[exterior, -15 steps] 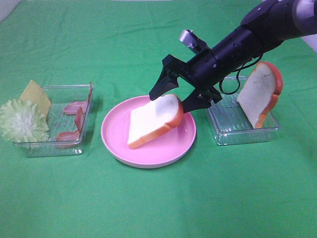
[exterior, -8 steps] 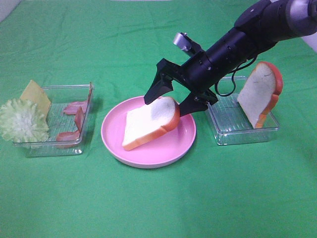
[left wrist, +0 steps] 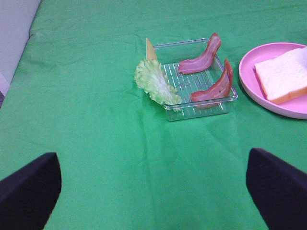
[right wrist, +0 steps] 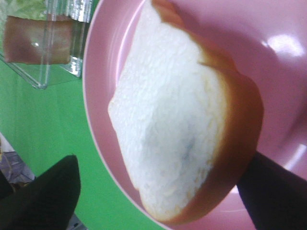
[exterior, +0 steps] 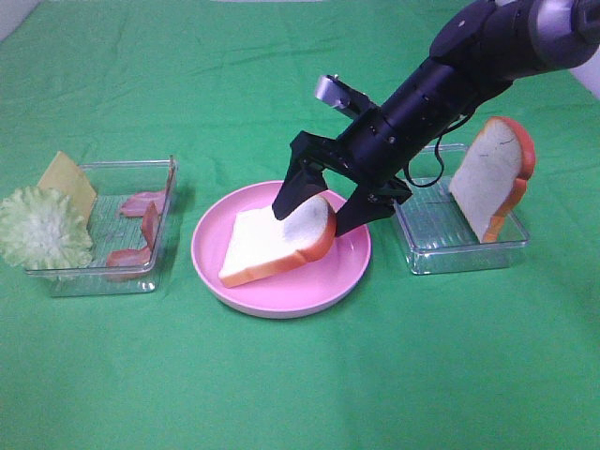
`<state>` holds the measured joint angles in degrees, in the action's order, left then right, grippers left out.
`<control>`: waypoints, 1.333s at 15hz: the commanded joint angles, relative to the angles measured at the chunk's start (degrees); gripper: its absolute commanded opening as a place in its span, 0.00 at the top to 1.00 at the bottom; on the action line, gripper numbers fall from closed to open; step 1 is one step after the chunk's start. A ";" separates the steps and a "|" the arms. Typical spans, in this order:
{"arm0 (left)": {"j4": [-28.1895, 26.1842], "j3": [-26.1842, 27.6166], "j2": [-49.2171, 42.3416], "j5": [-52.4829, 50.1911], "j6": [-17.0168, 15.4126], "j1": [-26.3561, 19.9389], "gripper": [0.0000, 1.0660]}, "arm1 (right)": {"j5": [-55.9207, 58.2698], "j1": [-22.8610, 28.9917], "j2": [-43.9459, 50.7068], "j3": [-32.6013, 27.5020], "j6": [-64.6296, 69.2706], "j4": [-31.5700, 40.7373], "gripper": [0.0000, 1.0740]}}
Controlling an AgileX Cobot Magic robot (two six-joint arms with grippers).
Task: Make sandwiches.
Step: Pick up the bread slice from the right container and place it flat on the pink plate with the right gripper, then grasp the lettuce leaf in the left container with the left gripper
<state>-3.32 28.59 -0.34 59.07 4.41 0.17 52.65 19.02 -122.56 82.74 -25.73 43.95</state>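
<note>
A white bread slice [exterior: 272,246] with orange-brown crust lies tilted on the round pink plate [exterior: 281,302]. Its low end rests on the plate and its raised end sits between the fingers of my right gripper [exterior: 319,211], which is shut on it across its width. The right wrist view shows that slice [right wrist: 177,120] close up over the plate [right wrist: 216,24]. A second bread slice [exterior: 492,178] stands upright in the right clear tray [exterior: 441,246]. My left gripper [left wrist: 153,191] is open with nothing in it, short of the left tray [left wrist: 192,108].
The left clear tray [exterior: 103,274] holds reddish bacon strips [exterior: 145,225], with frilly lettuce [exterior: 39,230] and a yellow cheese square [exterior: 67,183] leaning at its outer end. Green cloth covers the table.
My right gripper has moved left and down with the bread slice. The slice's low end now lies further left on the plate. The left side has not changed.
</note>
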 commanded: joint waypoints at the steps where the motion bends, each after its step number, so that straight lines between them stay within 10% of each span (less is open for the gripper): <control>1: -0.52 -0.06 -0.92 0.17 -0.06 0.17 0.04 | 1.89 0.11 0.86 3.04 3.44 -5.33 0.25; 8: -0.52 -0.06 -0.92 0.17 -0.06 0.17 0.04 | 12.26 0.11 2.75 15.24 15.41 -22.46 0.25; 11: -0.52 -0.06 -0.92 0.17 -0.06 0.17 0.04 | 14.78 0.00 8.42 15.18 21.83 -37.41 0.25; 20: -0.52 -0.06 -0.92 0.17 -0.06 0.17 0.04 | 21.03 0.00 29.56 6.02 28.02 -49.90 0.26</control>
<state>-3.32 28.59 -0.34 59.07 4.41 0.17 69.27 19.02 -93.79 89.21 1.49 -5.61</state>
